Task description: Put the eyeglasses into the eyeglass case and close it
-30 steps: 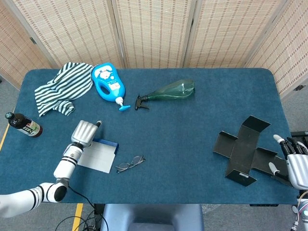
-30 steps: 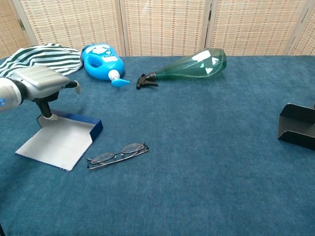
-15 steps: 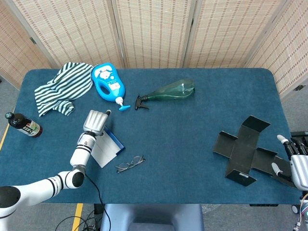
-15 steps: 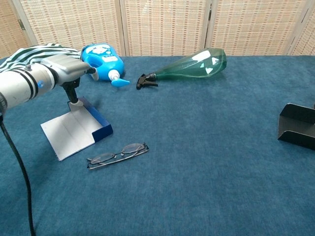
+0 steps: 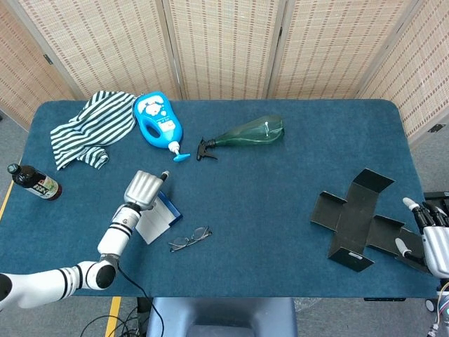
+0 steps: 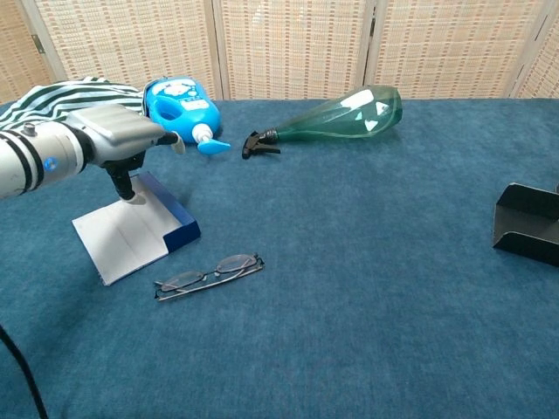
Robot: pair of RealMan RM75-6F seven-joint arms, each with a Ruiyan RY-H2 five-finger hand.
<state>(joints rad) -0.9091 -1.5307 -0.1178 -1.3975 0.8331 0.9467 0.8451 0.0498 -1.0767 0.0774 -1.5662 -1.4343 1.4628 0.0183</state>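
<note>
The open eyeglass case (image 5: 158, 216), a white flap with a blue wall (image 6: 171, 215), lies at the front left of the blue table. Thin-framed eyeglasses (image 5: 189, 239) lie folded flat on the cloth just right of and nearer than the case (image 6: 122, 240), apart from it; the chest view shows them (image 6: 208, 275) too. My left hand (image 5: 144, 188) hovers over the case's far end with fingers stretched forward and its thumb pointing down at the white flap; it grips nothing. My right hand (image 5: 429, 240) rests at the table's right edge with fingers spread and empty.
An unfolded black cardboard box (image 5: 358, 217) lies beside my right hand. A green spray bottle (image 5: 245, 132), a blue bottle (image 5: 158, 121) and a striped cloth (image 5: 91, 126) lie along the far side. A dark bottle (image 5: 31, 181) lies at the left edge.
My left hand swung the case round and dragged it right, closer to the eyeglasses. In the last half second the hand shifted slightly nearer while the case stayed put. The right hand barely moved.
</note>
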